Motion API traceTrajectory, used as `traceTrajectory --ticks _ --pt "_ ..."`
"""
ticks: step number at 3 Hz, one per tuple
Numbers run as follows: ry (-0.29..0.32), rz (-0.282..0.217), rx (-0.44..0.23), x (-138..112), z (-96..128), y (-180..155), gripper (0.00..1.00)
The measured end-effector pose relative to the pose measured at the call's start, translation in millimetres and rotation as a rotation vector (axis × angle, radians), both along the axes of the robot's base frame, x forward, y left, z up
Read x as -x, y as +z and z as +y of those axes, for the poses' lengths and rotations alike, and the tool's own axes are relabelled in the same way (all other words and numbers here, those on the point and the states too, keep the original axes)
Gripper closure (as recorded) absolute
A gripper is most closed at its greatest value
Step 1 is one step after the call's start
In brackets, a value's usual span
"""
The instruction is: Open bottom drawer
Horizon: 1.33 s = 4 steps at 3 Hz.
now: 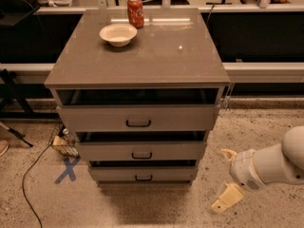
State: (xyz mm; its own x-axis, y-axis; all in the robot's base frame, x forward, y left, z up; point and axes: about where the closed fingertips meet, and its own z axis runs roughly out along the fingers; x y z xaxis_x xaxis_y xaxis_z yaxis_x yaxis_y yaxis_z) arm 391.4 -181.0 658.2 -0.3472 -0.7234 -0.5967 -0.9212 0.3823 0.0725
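The grey cabinet (137, 61) stands in the middle of the camera view with three drawers. The bottom drawer (142, 174) is the lowest and shallowest grey front, with a small black bar handle (143, 178). It sits nearly flush, with a thin dark gap above it. My gripper (226, 179) is low at the right, beside the cabinet and to the right of the bottom drawer, not touching it. Its two cream fingers (227, 198) are spread apart and hold nothing.
A white bowl (118, 33) and a red soda can (136, 11) stand on the cabinet top. The top drawer (138, 118) and middle drawer (141, 150) are above. A blue X mark (67, 170), a black cable (29, 175) and a small wire basket (61, 144) are on the floor at left.
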Motion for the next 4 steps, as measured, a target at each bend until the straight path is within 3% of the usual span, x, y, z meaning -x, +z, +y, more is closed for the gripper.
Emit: traceTrajectory --ticks 1,2,3,4 --pt "0.036 -0.034 0.011 -22.8 5.4 -59.7 0.00" --pt "0.086 -0.020 -0.037 -41.8 17.5 -117.2 0.00" --pt "0.087 0.036 -0.080 -31.5 25.7 -149.4 0.00" --pt "0.087 0.036 -0.080 -31.5 25.7 -149.5 0.00"
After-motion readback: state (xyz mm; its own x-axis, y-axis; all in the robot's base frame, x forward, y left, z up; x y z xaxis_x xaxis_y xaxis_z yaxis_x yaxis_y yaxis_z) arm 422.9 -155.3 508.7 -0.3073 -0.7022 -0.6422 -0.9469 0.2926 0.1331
